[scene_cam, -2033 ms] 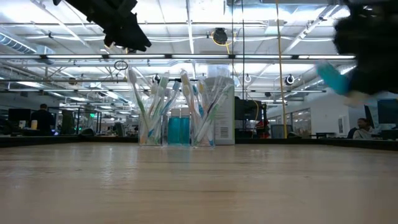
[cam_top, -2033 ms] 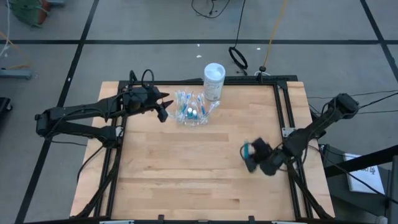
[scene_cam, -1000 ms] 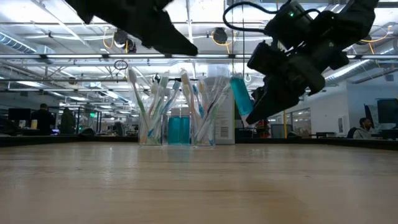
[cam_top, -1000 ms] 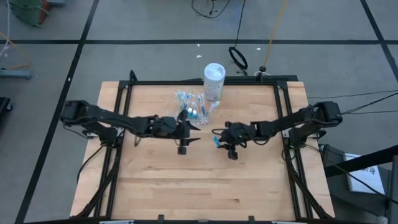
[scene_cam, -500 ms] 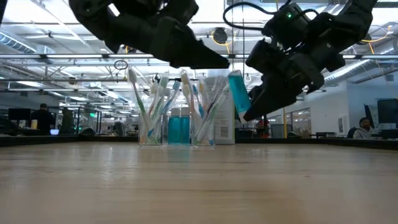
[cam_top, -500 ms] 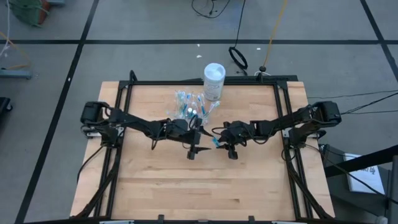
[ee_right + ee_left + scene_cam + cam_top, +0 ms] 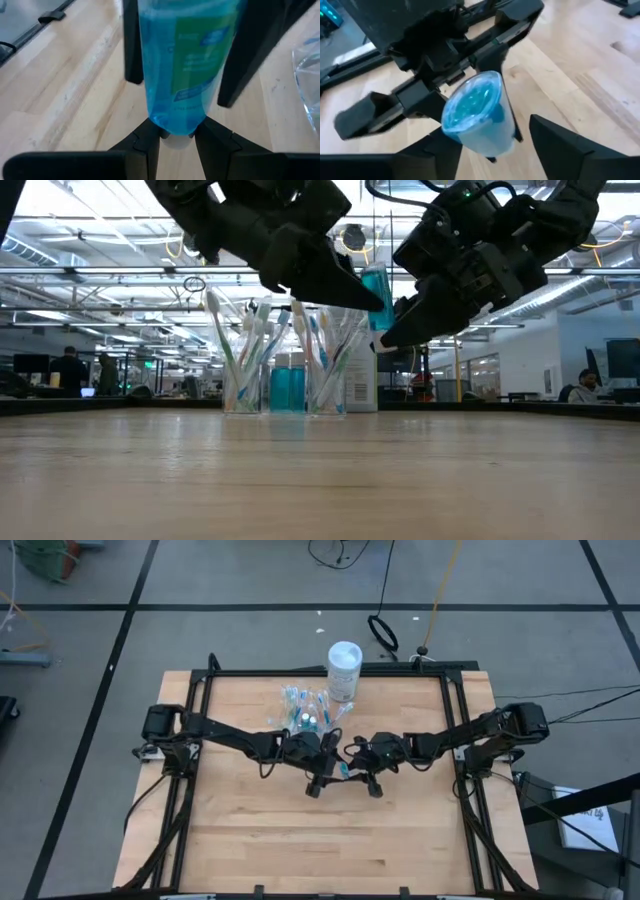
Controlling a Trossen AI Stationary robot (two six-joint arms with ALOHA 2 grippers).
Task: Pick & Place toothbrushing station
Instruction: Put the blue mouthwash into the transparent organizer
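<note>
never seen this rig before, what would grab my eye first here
The two arms meeting mid-table over a blue bottle: the right gripper is shut on it, held in the air, and the left gripper has its open fingers on either side of it, not yet closed. Behind them, near the table's far edge, stands a clear cup bristling with toothbrushes, next to a white container.

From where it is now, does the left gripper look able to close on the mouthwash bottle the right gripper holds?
Probably yes. The left gripper is open with a finger on each side of the mouthwash bottle, which the right gripper holds by its cap end above the table; nothing sits between them.
</note>
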